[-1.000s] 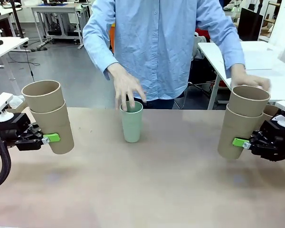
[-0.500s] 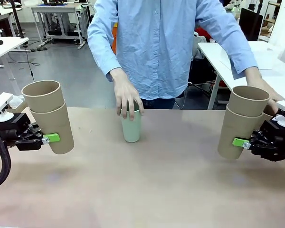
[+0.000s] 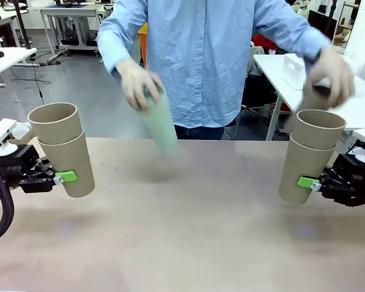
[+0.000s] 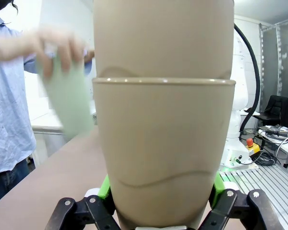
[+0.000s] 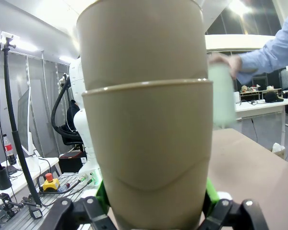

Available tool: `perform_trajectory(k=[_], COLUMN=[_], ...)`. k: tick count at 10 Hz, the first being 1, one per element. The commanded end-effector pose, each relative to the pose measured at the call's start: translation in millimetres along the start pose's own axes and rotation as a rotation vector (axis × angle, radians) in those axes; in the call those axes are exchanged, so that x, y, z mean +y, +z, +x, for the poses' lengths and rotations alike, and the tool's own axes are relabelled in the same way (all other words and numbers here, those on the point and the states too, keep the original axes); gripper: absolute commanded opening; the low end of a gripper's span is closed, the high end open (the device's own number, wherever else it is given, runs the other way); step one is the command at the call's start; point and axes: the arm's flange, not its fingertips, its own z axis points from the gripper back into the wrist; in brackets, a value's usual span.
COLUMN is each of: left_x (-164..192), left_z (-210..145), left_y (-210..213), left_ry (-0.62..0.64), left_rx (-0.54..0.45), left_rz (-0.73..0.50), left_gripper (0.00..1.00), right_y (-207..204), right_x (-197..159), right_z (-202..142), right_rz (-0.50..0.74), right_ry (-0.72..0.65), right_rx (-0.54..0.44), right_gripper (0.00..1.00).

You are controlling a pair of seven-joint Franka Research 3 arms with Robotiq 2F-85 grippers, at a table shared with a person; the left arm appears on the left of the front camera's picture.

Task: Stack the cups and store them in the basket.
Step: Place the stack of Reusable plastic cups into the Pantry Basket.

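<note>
My left gripper (image 3: 72, 177) is shut on a stack of two tan cups (image 3: 62, 149), held upright above the table's left side. That stack looms close in the left wrist view (image 4: 163, 143), between the green pads (image 4: 104, 187). My right gripper (image 3: 299, 182) is shut on a second stack of two tan cups (image 3: 310, 155) at the right, seen close in the right wrist view (image 5: 149, 143). One hand of the person holds the mint green cup (image 3: 160, 125) (image 4: 67, 103) (image 5: 222, 96) tilted in the air over the table's far middle. Their other hand (image 3: 330, 73) holds a blurred tan cup above the right stack. The basket is out of view.
The person in a blue shirt (image 3: 201, 55) stands at the far edge of the brown table (image 3: 188, 231). White work tables (image 3: 347, 91) stand behind on the right and at the back left.
The person has lifted the mint green cup off the table and tilted it. Their other hand has risen from behind the right stack with a tan cup. Both grippers stayed still.
</note>
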Motion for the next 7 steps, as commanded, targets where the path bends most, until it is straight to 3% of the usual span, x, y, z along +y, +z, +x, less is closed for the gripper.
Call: perform_trajectory(k=[1,7], left_x=[-1.5,-1.5], left_z=[2.8,2.8], left_y=[0.7,0.7], left_ry=[-0.005,-0.005], left_rx=[-0.007,-0.007], left_rz=[0.001,0.001], left_gripper=[0.86,0.86], right_y=[-2.3,-2.3], right_x=[-0.1,-0.1], right_z=[2.6,2.6], right_rz=[0.004,0.004], right_ry=[0.005,0.005], right_rx=[0.001,0.001], right_gripper=[0.86,0.86])
